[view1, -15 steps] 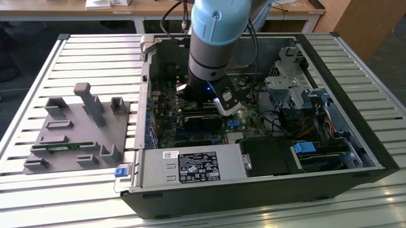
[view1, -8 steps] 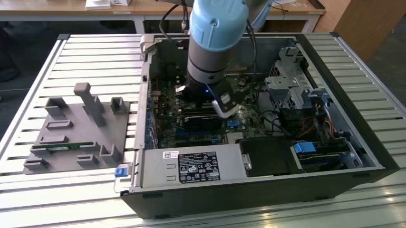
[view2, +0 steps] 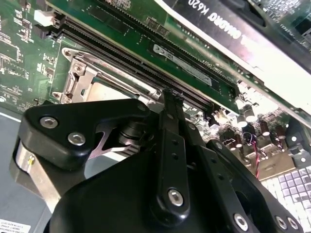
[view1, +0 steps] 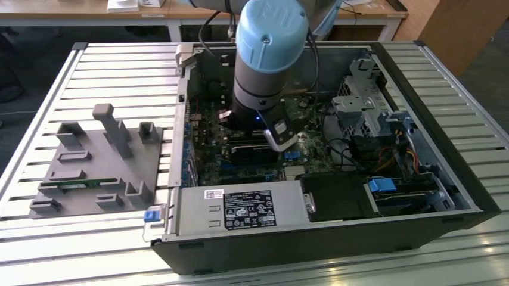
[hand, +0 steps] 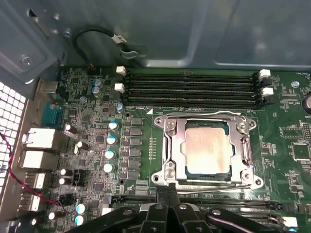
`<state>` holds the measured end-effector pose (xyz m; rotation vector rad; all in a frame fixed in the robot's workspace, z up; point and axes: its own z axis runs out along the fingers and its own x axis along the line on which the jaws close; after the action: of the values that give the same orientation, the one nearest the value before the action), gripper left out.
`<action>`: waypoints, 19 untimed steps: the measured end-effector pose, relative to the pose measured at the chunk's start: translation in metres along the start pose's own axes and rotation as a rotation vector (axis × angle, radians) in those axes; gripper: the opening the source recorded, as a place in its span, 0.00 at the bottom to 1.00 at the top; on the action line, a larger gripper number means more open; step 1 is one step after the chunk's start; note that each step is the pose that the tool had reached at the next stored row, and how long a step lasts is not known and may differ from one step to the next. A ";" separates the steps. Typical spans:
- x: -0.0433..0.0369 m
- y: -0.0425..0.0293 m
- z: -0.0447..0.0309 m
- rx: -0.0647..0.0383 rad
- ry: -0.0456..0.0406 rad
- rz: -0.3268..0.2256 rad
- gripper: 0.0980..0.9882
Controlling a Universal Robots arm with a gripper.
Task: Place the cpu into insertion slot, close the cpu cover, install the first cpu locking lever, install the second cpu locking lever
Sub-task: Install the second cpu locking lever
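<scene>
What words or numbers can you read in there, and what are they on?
Power supply label: print too small to read.
Black card: white letters upside down, "QUADRO K620".
Cable tag: too small.
Green circuit board: tiny white markings, unreadable.

Open computer case [view1: 445, 220] lying on the worktop [view1: 119, 65], toward the exterior view's right; fixture block [view1: 95, 173] on the worktop at the exterior view's left. Inside the case, the cpu [hand: 208, 149] sits in the insertion slot [hand: 183, 165], with the cpu cover [hand: 171, 145] lying around it, beside the memory slots [hand: 194, 87]. Power-supply box [view1: 238, 210] along the case's near edge.
</scene>
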<state>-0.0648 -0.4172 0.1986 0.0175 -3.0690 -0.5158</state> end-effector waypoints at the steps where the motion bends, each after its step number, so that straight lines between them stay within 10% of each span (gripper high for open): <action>1: 0.0001 -0.0003 0.0009 -0.003 0.0000 0.000 0.03; 19: 0.0047 -0.0015 0.0123 -0.056 -0.0003 -0.002 0.03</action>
<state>-0.0699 -0.4147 0.1866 0.0187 -3.0535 -0.6018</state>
